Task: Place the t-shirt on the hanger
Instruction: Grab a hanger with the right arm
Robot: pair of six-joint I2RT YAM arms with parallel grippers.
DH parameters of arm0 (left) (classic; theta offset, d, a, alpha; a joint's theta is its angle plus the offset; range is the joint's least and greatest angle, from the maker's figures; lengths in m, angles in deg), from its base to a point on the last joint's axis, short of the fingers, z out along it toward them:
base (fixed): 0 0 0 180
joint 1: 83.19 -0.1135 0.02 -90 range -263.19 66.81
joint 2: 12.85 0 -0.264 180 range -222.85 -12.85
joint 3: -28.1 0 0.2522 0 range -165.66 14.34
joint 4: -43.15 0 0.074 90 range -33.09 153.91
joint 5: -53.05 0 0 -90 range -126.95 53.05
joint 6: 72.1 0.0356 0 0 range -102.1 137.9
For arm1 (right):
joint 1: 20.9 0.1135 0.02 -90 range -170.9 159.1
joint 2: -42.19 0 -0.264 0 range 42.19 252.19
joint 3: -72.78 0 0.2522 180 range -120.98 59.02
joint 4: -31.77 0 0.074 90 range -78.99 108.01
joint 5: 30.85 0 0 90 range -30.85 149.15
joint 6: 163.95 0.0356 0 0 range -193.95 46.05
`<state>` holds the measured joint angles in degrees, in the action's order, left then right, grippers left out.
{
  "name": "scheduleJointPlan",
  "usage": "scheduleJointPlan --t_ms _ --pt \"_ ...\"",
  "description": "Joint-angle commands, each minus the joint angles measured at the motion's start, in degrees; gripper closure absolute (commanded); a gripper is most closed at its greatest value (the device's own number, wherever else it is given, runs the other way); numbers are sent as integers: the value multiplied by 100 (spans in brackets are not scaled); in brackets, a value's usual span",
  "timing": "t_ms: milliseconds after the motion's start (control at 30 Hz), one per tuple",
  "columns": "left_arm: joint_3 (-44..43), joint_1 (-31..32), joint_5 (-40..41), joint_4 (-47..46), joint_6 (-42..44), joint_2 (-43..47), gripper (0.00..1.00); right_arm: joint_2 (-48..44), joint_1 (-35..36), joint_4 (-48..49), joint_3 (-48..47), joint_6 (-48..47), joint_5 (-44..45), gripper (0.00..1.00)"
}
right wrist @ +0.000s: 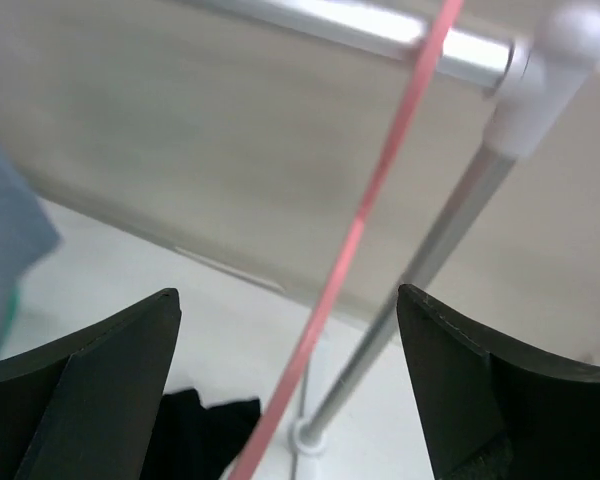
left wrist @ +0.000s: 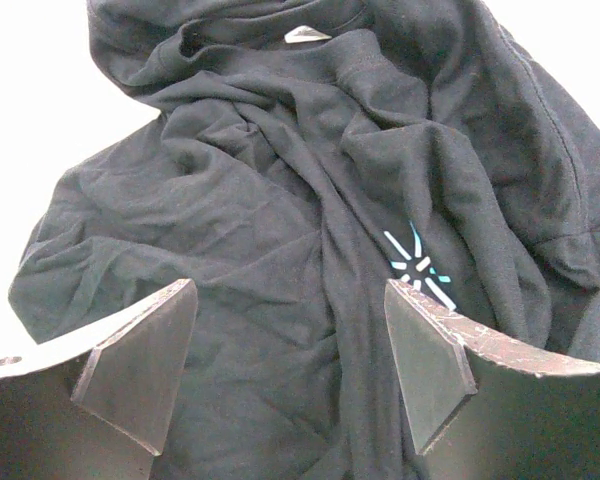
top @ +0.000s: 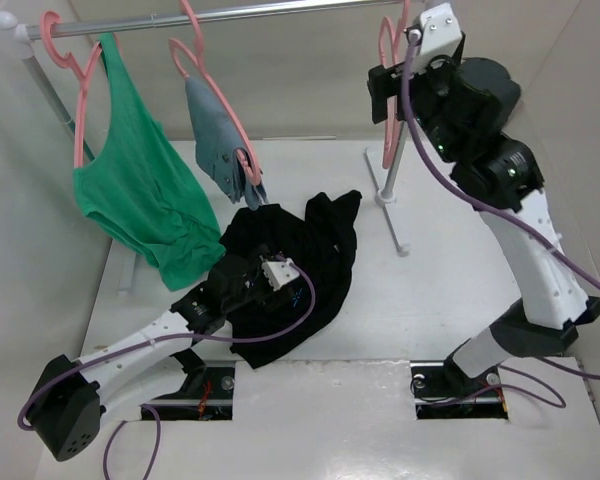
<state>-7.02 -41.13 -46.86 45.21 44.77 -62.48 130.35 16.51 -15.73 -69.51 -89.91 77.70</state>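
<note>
L end effector (left wrist: 290, 300) over t-shirt (left wrist: 280, 170)

1. No words, brand names or numbers can be read in any view.
2. The only sign is a small blue starburst (left wrist: 417, 262) of short strokes, printed on the black t-shirt (left wrist: 280, 200), which lies crumpled left of the middle of the table (top: 430, 300).
3. A small pale tag (left wrist: 306, 35) at the t-shirt's collar shows no legible print.

Overhead view; wrist close-ups; shared t-shirt (top: 325, 250)
</note>
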Motion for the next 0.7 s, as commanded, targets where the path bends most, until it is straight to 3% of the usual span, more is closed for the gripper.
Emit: scheduleJointPlan --t_ms 0,133,300,367,400,600,633,667 --pt "-175 39 -20 -86 99 129 28 86 -426 525 240 322 405 7" --pt "-175 39 -20 -86 152 129 28 333 -778 447 188 375 44 9" --pt "-175 39 -20 -86 152 181 27 465 -1086 447 390 445 -394 20" --pt "-175 39 -20 -86 152 181 27 517 -1157 508 512 498 -465 28" --pt "-175 39 -20 -86 152 181 27 518 -1218 508 513 498 -466 38" --pt "-175 39 -20 -139 204 181 27 518 -1403 561 627 551 -765 65" --pt "-175 39 33 -139 204 181 27 518 -1403 561 627 551 -826 81" --pt "-175 39 33 -139 204 181 27 518 -1403 509 627 551 -826 88"
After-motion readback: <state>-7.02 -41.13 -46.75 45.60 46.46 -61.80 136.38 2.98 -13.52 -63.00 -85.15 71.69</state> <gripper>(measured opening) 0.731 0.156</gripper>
